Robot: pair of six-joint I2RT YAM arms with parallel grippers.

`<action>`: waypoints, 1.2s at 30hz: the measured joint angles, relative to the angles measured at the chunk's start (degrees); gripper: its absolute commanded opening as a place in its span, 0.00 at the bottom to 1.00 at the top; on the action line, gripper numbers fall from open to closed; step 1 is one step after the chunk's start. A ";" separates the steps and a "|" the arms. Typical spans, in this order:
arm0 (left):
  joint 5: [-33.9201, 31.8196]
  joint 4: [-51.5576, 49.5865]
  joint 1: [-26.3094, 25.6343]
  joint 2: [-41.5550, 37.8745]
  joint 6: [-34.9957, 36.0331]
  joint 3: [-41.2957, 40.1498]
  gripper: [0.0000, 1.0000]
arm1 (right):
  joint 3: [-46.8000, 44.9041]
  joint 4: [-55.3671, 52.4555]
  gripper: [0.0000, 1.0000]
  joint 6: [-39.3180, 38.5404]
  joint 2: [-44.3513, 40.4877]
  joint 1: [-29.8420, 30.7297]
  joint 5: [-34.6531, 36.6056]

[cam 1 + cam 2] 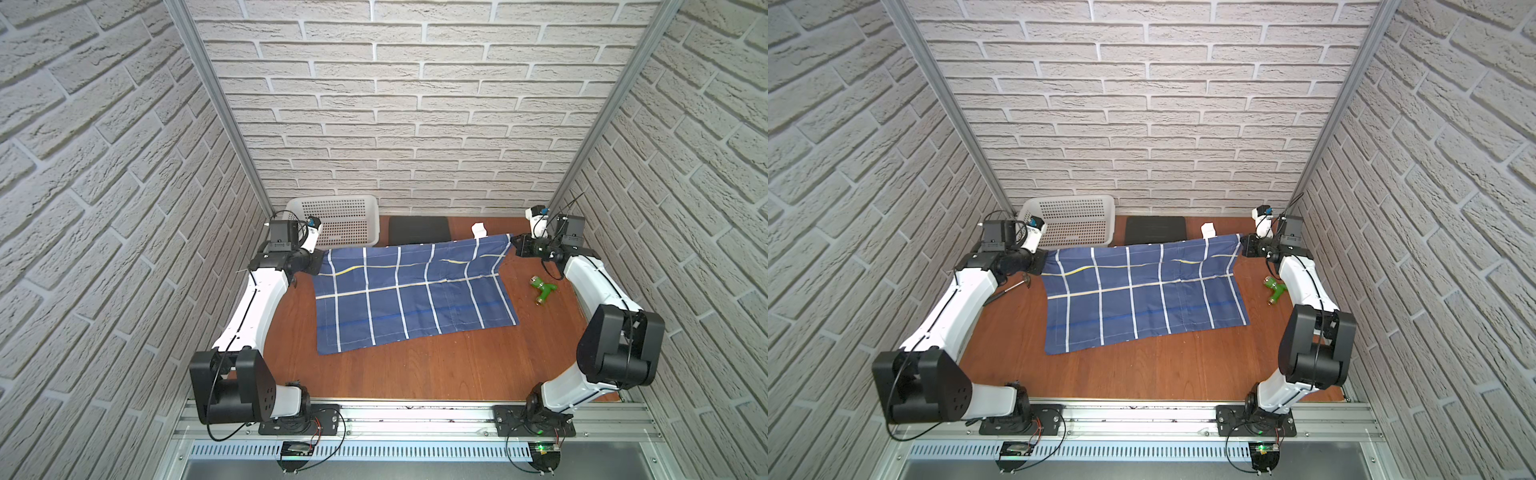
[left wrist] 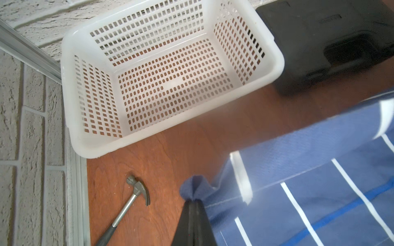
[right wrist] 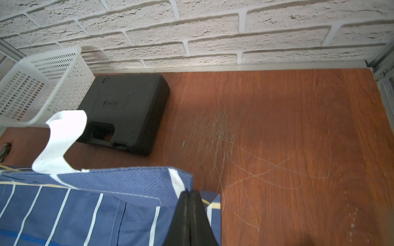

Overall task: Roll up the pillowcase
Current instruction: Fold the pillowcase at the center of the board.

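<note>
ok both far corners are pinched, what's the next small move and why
Probably carry both corners together toward the near edge to start the roll: the left gripper and right gripper are each shut on a far corner of the pillowcase, that edge lifted, the rest lying flat.

A navy pillowcase (image 1: 411,295) gridded in white with yellow lines lies on a reddish-brown wood-grain tabletop (image 1: 415,374) beside a white basket (image 1: 336,220).

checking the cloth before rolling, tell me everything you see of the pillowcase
The pillowcase is navy cloth with a white grid, yellow lines and a white tag at its far edge. It is unrolled: the near part lies flat on the table, the far edge is lifted, its corners pinched by the left gripper and the right gripper.
</note>
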 measured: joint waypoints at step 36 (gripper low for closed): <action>-4.57 -4.37 -6.91 -16.17 13.94 -26.40 0.00 | -27.80 -8.17 0.02 -5.62 -19.82 -2.10 12.57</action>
